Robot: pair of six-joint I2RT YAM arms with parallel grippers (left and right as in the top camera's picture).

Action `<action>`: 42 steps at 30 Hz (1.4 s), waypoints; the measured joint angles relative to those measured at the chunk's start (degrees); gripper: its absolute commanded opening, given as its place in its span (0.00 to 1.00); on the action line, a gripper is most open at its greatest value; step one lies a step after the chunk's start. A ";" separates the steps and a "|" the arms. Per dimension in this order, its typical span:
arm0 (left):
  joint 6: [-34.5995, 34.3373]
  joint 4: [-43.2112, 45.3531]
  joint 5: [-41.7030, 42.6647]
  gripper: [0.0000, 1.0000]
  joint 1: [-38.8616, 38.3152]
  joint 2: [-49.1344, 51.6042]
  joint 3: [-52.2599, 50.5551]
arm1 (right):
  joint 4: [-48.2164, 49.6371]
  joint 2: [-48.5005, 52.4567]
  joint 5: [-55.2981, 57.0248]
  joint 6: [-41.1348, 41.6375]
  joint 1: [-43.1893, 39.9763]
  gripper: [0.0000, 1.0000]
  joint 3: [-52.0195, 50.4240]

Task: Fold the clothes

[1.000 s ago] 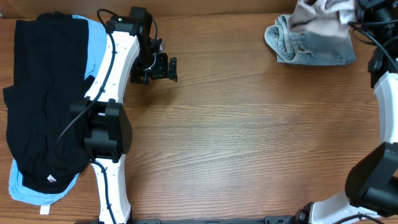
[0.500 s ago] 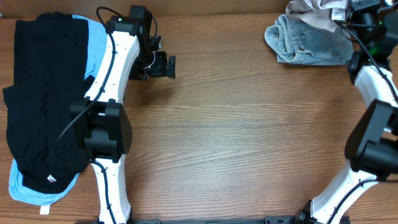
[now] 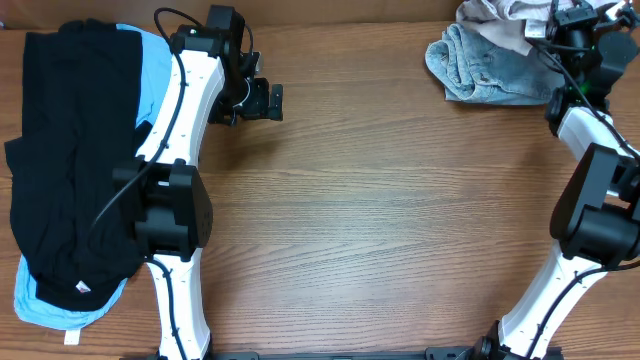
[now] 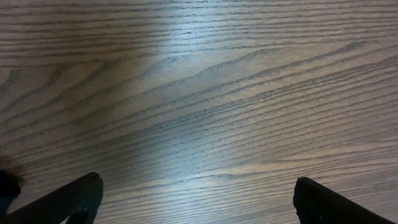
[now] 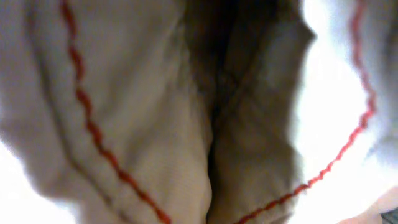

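now my right pincer [image 3: 565, 22] sits at the far right corner of the table [image 3: 380, 220], and its arm has swung in from the right edge over the last second. the pale beige garment [image 3: 490, 12] came with it: a second ago it hung from my right pincer, held up above the crumpled denim garment [image 3: 495, 70], and now it is bunched at the far edge with the denim almost uncovered. i read that as the beige piece being lowered onto the pile, on top of the denim; no fold has been started on it.

my right pincer is closed, and since the cloth travelled with it i judge it is pinching that beige fabric. my left pincer [image 3: 268, 100] stands wide open over bare wood on the far left, holding nothing, and it has barely shifted.

the overhead view shows the finished side: black garments [image 3: 70, 170] stacked on the left over a sky-blue one [image 3: 152, 70]. it cannot show my right fingers, buried in cloth. the right wrist view shows only beige cloth with red stitching pressed up close, fingers hidden. the left wrist view shows both fingertips [image 4: 81, 196] far apart above empty grain.
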 measured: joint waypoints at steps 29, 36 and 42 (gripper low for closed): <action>-2.38 3.28 0.02 1.00 0.00 0.00 0.00 | -72.17 -4.52 -5.73 -28.59 -4.55 0.76 2.51; -2.58 3.39 0.02 1.00 0.00 0.00 0.00 | -80.11 -4.61 0.52 -35.76 -4.13 0.79 2.60; -2.58 3.41 0.02 1.00 0.00 0.00 0.00 | -88.50 -5.60 1.92 -45.00 -4.48 0.82 9.77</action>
